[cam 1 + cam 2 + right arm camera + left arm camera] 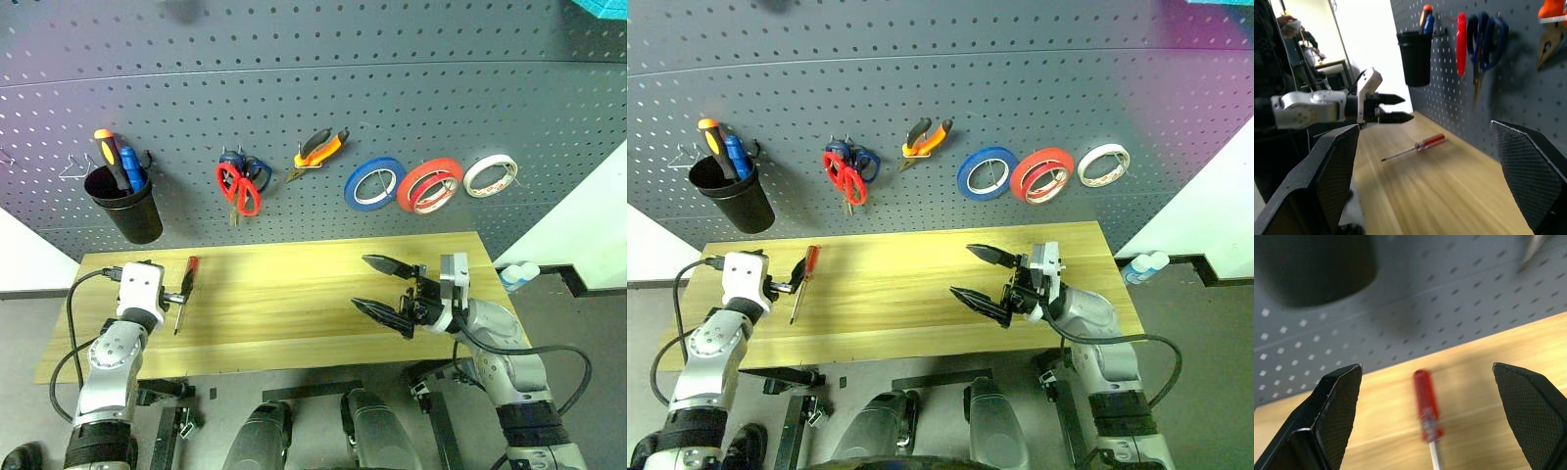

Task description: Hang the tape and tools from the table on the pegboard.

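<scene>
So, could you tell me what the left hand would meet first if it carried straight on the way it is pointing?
Probably the red-handled screwdriver, lying on the table between the open left hand's fingers; if the hand passes above it, the pegboard behind. Height over the screwdriver is unclear.

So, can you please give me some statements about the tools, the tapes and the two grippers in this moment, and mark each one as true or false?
1. The red-handled screwdriver lies on the table. True.
2. The left gripper is shut on the screwdriver. False: its fingers stand wide apart, with the screwdriver lying ahead between them, not held.
3. The pliers hang on the pegboard. True.
4. The red-handled scissors lie on the table. False: they hang on the pegboard.
5. The right gripper holds a tape roll. False: it is open and holds nothing.
</scene>
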Tool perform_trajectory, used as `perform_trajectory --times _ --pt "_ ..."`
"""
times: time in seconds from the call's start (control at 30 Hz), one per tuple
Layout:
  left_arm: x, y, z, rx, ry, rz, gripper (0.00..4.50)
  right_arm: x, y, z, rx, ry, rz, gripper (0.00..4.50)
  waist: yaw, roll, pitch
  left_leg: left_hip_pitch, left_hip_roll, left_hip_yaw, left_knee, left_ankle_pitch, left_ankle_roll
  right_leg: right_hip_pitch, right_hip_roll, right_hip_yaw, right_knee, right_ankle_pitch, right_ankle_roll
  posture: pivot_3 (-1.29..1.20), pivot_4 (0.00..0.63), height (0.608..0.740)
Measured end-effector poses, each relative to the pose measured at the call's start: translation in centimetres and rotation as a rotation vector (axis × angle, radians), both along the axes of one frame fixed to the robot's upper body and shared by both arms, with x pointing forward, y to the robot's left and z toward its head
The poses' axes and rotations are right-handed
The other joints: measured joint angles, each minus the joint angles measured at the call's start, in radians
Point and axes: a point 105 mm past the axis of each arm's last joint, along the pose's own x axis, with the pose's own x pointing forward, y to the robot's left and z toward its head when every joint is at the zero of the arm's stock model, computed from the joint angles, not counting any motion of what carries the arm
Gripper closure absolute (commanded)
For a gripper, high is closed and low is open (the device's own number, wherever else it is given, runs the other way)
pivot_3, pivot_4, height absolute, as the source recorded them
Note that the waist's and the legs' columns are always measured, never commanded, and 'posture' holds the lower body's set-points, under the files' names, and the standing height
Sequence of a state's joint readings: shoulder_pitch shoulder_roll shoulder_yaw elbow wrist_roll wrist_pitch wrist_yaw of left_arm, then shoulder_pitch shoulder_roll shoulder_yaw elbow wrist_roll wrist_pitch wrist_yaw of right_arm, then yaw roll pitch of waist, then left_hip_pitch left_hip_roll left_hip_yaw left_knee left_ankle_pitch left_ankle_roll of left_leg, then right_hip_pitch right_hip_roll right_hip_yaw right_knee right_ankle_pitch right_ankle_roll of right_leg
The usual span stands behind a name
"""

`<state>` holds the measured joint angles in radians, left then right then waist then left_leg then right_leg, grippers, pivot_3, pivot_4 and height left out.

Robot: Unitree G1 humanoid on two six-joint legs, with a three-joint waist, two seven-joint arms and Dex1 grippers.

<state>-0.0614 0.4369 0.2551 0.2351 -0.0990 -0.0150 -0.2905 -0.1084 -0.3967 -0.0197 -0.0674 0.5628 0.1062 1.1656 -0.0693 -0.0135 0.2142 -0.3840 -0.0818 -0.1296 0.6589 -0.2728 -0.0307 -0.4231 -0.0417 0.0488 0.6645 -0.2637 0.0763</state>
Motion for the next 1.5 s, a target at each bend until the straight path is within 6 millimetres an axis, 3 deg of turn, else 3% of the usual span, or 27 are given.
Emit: perform_trajectory --times 0.47,0.8,1.13,1.3,1.5 --pt "0.6 -0.2 -0.6 -0.037 0.032 -0.002 0.05 -1.9 -0.5 -0.4 -0.042 0.039 -0.026 0.0 0.0 -0.006 0.042 -0.002 0.001 0.0 -0.001 0.0 0.0 -0.002 0.0 0.0 -0.002 0.0 0.0 -0.13 0.335 0.74" --pt "1.4 0.7 0.3 -0.009 0.027 0.004 0.05 -2.6 -1.0 -0.3 -0.034 0.063 -0.07 0.0 0.0 -0.008 0.084 -0.005 0.001 0.0 -0.002 -0.001 0.001 -0.004 0.0 0.0 -0.003 0.0 0.0 -0.15 0.371 0.74" --pt "3.8 2.3 -0.8 -0.056 0.092 0.05 0.05 -3.2 -1.6 -0.2 -0.051 0.076 -0.096 0.0 -0.002 -0.012 0.104 -0.007 0.001 0.0 -0.008 -0.001 0.001 -0.006 -0.001 0.0 -0.009 0.0 0.0 -0.18 0.388 0.74" --pt "4.6 2.1 -0.8 -0.077 0.091 0.043 0.05 -3.1 -1.7 0.0 -0.052 0.075 -0.114 0.0 -0.005 -0.013 0.115 -0.008 0.001 0.0 -0.011 -0.001 0.002 -0.007 -0.001 0.0 -0.013 0.0 0.0 -0.19 0.4 0.74" --pt "4.3 1.0 -2.7 -0.167 0.17 0.039 0.05 -3.2 -1.6 0.5 -0.043 0.066 -0.117 0.0 -0.003 -0.014 0.126 -0.009 0.001 0.0 -0.011 -0.002 0.003 -0.008 -0.001 0.0 -0.014 0.0 0.001 -0.19 0.4 0.74"
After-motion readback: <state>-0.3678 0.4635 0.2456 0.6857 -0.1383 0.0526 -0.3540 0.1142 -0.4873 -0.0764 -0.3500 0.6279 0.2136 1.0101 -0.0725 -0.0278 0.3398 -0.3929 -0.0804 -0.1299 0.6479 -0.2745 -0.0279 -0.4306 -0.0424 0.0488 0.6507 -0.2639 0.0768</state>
